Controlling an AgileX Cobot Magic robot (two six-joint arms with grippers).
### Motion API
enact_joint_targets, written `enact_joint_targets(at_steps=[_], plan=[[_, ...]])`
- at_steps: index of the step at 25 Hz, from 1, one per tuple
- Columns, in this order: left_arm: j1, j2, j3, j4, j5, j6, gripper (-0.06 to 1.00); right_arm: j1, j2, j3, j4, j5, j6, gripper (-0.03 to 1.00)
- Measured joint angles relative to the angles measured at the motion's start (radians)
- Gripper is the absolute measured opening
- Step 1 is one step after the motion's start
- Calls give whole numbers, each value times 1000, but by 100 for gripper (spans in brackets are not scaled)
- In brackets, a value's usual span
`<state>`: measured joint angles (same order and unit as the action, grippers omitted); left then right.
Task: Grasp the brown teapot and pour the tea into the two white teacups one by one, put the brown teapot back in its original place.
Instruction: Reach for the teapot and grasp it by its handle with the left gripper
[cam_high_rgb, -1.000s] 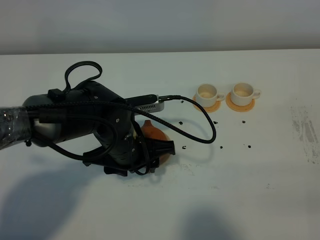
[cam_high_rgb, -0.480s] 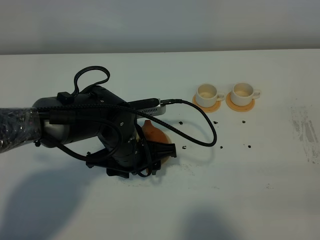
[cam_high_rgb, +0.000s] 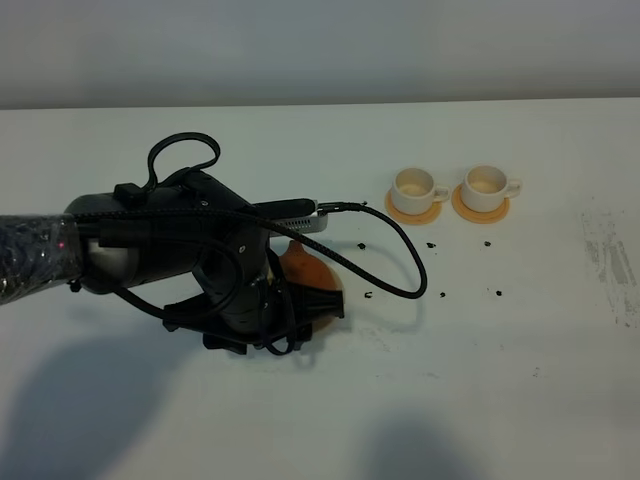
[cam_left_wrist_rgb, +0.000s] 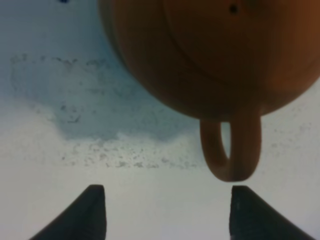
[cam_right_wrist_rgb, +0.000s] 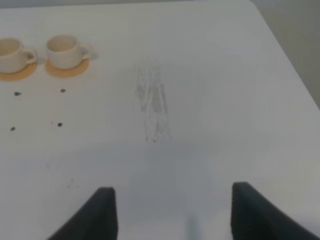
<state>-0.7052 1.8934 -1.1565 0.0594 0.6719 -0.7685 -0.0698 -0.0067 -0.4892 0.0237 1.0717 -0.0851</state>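
The brown teapot (cam_high_rgb: 305, 266) stands left of the table's middle, mostly hidden under my left arm. In the left wrist view the teapot (cam_left_wrist_rgb: 215, 55) fills the top, with its loop handle (cam_left_wrist_rgb: 232, 150) pointing at my left gripper (cam_left_wrist_rgb: 167, 215). That gripper is open and empty, and the handle lies just beyond its fingertips, nearer one finger. In the exterior view the left gripper (cam_high_rgb: 318, 298) sits right beside the teapot. The two white teacups (cam_high_rgb: 414, 187) (cam_high_rgb: 486, 185) stand on small orange coasters at the back right. My right gripper (cam_right_wrist_rgb: 175, 215) is open and empty over bare table. The tan coaster is mostly hidden under the teapot.
Dark specks (cam_high_rgb: 431, 245) lie scattered on the white table between teapot and cups. A grey scuffed patch (cam_high_rgb: 610, 262) marks the right side and also shows in the right wrist view (cam_right_wrist_rgb: 152, 105). A black cable (cam_high_rgb: 400, 250) loops out from the left arm. The table's right edge (cam_right_wrist_rgb: 285, 60) shows.
My left arm has shifted slightly right and settled close over the teapot, and its cable loop has moved with it. The teapot and cups have not moved.
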Motion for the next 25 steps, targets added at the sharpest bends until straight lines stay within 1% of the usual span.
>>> enact_joint_targets(at_steps=[7, 10, 13, 25], plan=[[7, 0, 0, 8, 9, 0, 51, 0, 0, 0, 1, 0, 0, 52], [8, 0, 0, -22, 7, 5, 51, 0, 0, 0, 1, 0, 0, 52], [8, -4, 0, -59, -14, 37, 51, 0, 0, 0, 1, 0, 0, 52], [19, 31, 0, -59, -75, 47, 51, 0, 0, 0, 1, 0, 0, 52]])
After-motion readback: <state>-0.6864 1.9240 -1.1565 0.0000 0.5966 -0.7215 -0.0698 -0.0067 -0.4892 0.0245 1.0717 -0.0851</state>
